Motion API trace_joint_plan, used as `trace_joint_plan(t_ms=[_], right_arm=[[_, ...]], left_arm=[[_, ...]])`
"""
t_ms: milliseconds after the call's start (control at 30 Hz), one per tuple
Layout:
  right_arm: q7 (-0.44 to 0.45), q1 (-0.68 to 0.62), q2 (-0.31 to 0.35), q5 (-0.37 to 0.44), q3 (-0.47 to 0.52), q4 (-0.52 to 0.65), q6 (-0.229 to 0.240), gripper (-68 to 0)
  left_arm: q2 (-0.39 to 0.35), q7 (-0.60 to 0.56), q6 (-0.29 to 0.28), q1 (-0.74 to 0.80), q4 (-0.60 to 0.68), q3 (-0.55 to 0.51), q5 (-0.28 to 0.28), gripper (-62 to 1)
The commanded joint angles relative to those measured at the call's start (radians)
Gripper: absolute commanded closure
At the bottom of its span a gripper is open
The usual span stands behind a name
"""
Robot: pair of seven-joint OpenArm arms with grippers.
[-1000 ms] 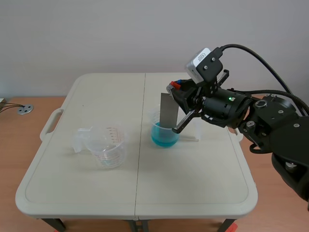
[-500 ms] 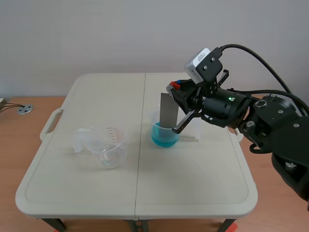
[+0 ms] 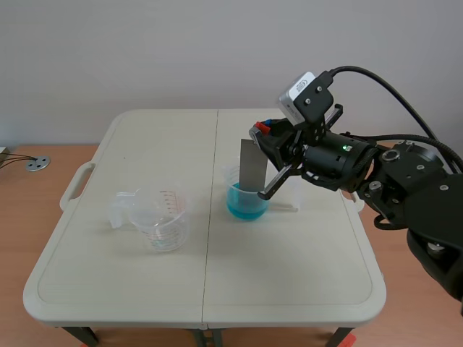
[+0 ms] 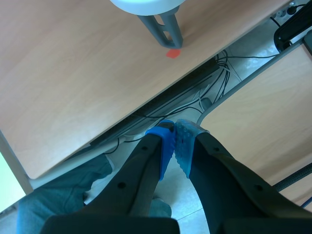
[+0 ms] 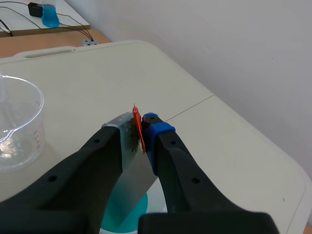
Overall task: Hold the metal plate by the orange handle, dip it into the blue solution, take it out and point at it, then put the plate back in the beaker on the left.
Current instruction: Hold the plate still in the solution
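My right gripper (image 3: 262, 132) is shut on the orange handle (image 5: 138, 127) of the grey metal plate (image 3: 252, 170). The plate hangs upright with its lower end inside the beaker of blue solution (image 3: 245, 193) near the table's middle. In the right wrist view the plate (image 5: 130, 183) runs down from between my fingers into the blue liquid (image 5: 122, 218). An empty clear beaker (image 3: 160, 217) stands to the left on the table. My left gripper (image 4: 174, 141) is shut on nothing, off the table, facing the floor.
The cream folding table (image 3: 108, 275) has a carrying handle (image 3: 76, 184) at its left edge. The left wrist view shows a table leg (image 4: 163, 27), a wooden desk top and cables (image 4: 195, 95). In the right wrist view, a small blue bottle (image 5: 49, 13) stands on a far desk.
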Motion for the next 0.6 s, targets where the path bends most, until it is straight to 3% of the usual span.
trace_joint_plan(t_ms=[0, 567], right_arm=[[0.012, 0.014, 0.002, 0.0, 0.0, 0.005, 0.0, -1.3], [0.039, 0.014, 0.002, 0.0, 0.002, 0.013, 0.0, -1.3]], left_arm=[[0.007, -0.01, -0.001, 0.0, 0.004, 0.001, -0.002, -1.8], [0.007, -0.003, -0.001, -0.001, 0.004, 0.001, -0.002, -1.8]])
